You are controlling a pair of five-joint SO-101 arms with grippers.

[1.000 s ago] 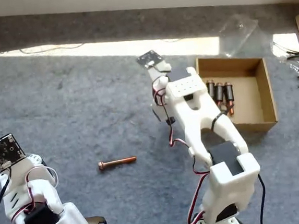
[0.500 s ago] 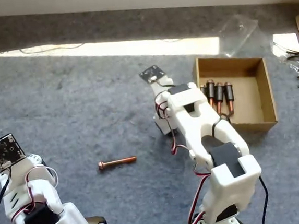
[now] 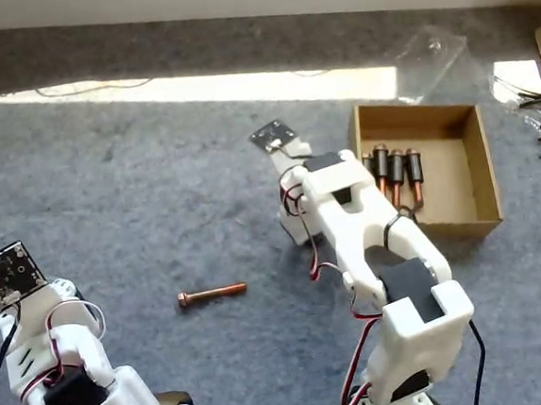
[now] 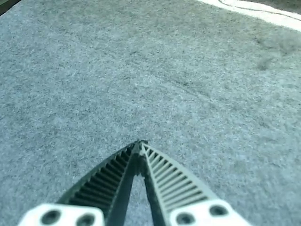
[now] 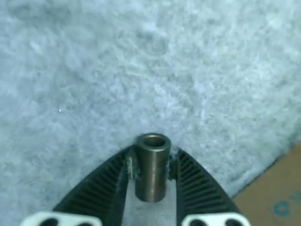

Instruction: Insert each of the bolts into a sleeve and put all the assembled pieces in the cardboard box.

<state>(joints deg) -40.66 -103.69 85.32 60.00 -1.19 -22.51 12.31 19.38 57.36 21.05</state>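
The right hand is down beside the cardboard box, opening around a sleeve; the loose bolt awaits it; left hand pressed together.

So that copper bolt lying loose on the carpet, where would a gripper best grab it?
Probably from straight above, closing across the shank near the head end. The bolt lies flat on the carpet with open space around it, and holding it near the head would leave the tip free for the sleeve at the right gripper.
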